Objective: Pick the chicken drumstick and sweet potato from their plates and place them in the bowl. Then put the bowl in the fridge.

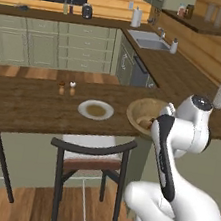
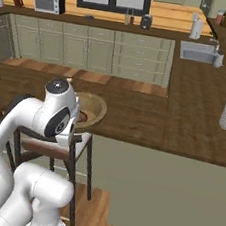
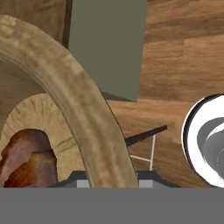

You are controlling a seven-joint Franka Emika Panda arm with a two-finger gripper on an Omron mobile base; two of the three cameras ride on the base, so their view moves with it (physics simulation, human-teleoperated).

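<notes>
Hand tight on bowl rim

bowl: near side hidden by arm | contents: cropped, possibly drumstick

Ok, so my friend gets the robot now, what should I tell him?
Hand: shut on the rim of the bowl, which is held up by the counter's edge.
Chicken drumstick: in the bowl.
Sweet potato: the pale lump in the bowl looks like it.
Near plate: no food on it.
Done: both foods moved.
Left: put the bowl in the fridge.
</notes>
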